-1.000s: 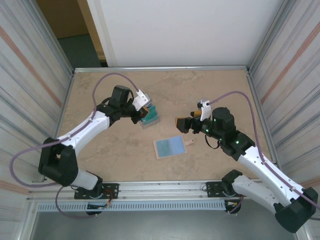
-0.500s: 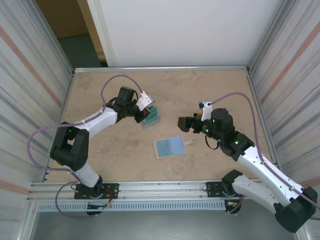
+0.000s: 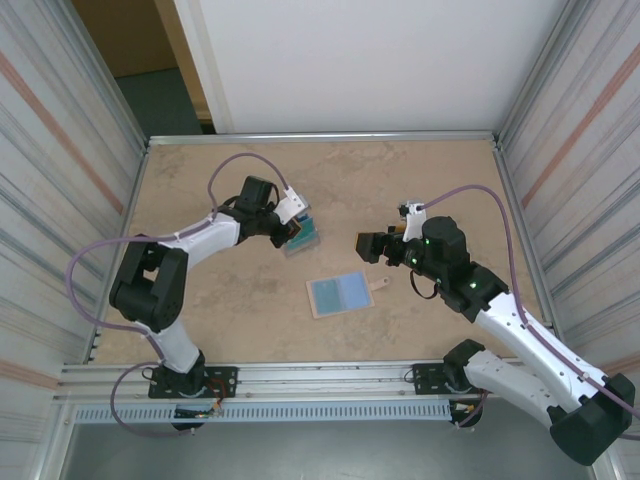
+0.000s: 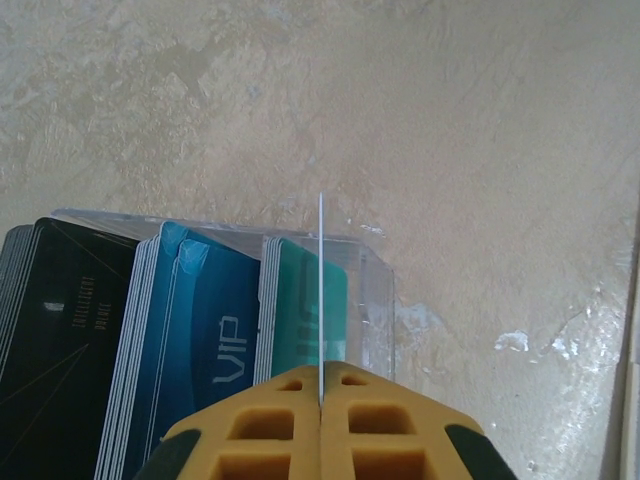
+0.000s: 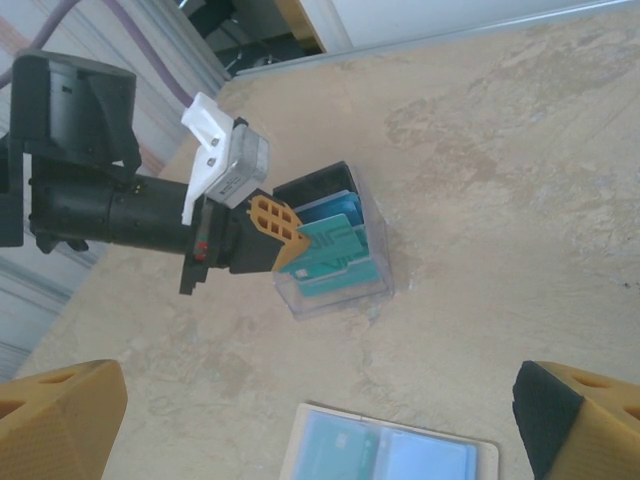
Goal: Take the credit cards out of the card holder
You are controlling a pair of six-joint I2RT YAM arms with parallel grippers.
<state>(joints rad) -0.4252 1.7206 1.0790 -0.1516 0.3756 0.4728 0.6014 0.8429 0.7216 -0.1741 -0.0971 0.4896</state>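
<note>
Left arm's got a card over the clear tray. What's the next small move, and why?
Probably lower the left gripper slightly and open it: it is shut on a teal card held over the clear tray, next to the teal stack.

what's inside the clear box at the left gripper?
Three stacks of credit cards: black, blue, teal. The left gripper, shut on one card seen edge-on, covers the stacks' near ends. The floor of the box is hidden under the cards.
</note>
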